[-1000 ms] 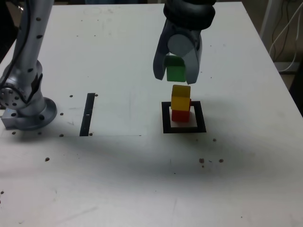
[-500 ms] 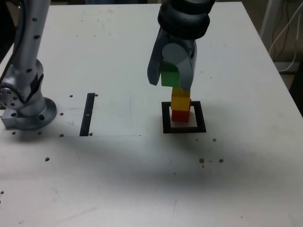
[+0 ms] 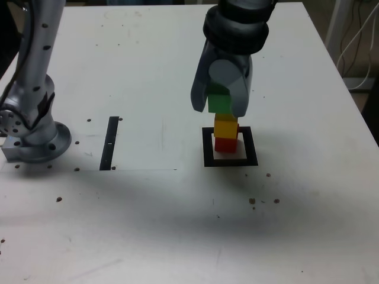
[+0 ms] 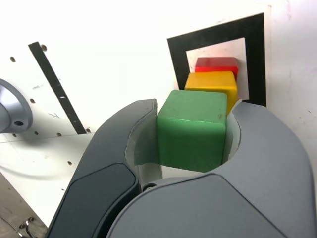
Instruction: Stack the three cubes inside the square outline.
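My gripper (image 3: pixel 222 106) is shut on the green cube (image 3: pixel 219 103), gripped on two opposite sides between the grey fingers (image 4: pixel 262 148). It hangs right above the yellow cube (image 3: pixel 225 126), very close to its top; whether they touch I cannot tell. The yellow cube rests on the red cube (image 3: pixel 225 144), which stands inside the black square outline (image 3: pixel 207 155) on the white table. In the wrist view the green cube (image 4: pixel 193 129) fills the jaws, with the yellow cube (image 4: pixel 212 85), the red cube (image 4: pixel 216 64) and the square outline (image 4: pixel 255 54) beyond it.
A narrow black tape strip (image 3: pixel 110 142) lies on the table at the exterior view's left. The arm's silver base (image 3: pixel 26 127) stands at the far left. Small dark specks dot the table, and cables hang past its right edge (image 3: pixel 355 41).
The gripper has come down with the green cube, swaying slightly left and back right, and now holds it just over the yellow cube. The two stacked cubes have not moved.
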